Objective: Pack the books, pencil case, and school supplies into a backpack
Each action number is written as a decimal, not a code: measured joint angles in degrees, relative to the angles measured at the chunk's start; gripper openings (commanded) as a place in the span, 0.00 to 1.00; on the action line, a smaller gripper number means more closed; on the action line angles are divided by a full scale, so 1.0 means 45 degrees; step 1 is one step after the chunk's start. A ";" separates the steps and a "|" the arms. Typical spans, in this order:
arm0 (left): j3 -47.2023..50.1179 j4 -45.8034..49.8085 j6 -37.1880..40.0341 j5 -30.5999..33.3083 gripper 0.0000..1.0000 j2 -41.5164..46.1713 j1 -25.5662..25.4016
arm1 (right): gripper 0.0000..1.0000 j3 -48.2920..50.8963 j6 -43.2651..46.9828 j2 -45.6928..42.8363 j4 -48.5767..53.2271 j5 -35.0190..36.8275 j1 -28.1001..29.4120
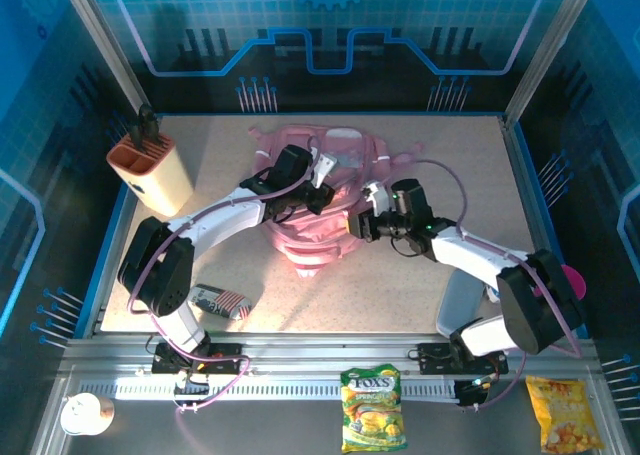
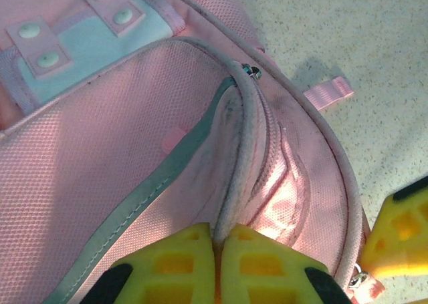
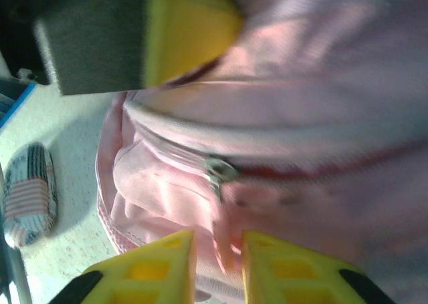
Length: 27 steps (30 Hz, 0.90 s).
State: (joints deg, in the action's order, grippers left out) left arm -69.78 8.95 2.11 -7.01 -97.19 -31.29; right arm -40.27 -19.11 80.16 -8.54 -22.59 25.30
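Left end effector (image 2: 218, 240) clamped shut on grey-trimmed pocket rim of large pink fabric backpack (image 1: 305, 240), mid-counter (image 1: 400, 285); right end effector (image 3: 217, 240) slightly parted astride pink fold below silvery zipper pull (image 3: 217, 170). Small striped soft pencil case (image 1: 220, 301) lying front-left, well apart.

Blue circuit-patterned walls (image 1: 320, 45) enclose a speckled beige tabletop (image 1: 470, 175) edged by grey rail (image 1: 320, 360)
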 measured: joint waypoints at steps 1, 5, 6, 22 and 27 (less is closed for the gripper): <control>0.0000 -0.0078 -0.0024 0.0010 0.07 0.0000 0.0000 | 0.43 0.0262 -0.0534 -0.0291 -0.0180 0.0005 -0.0291; 0.0049 -0.0287 -0.0034 0.0010 0.07 0.0015 0.0000 | 0.54 0.0811 -0.2535 -0.1035 -0.1030 -0.0063 -0.1166; 0.0073 -0.0325 -0.0029 0.0005 0.07 0.0019 0.0000 | 0.56 0.0850 -0.3162 -0.1103 -0.1229 -0.0083 -0.1277; 0.0355 -0.0544 0.0272 -0.0039 0.08 0.0204 -0.0087 | 0.57 -0.0573 -0.9330 0.1122 -0.2725 -0.1282 -0.1802; 0.0374 -0.0544 0.0282 -0.0044 0.09 0.0204 -0.0117 | 0.59 -0.0767 -1.0064 0.1749 -0.3225 -0.1486 -0.1792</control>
State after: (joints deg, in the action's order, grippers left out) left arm -68.10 6.50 3.38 -7.20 -96.27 -31.81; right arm -43.72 -64.40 88.03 -23.05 -29.28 17.23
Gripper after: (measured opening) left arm 0.088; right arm 0.586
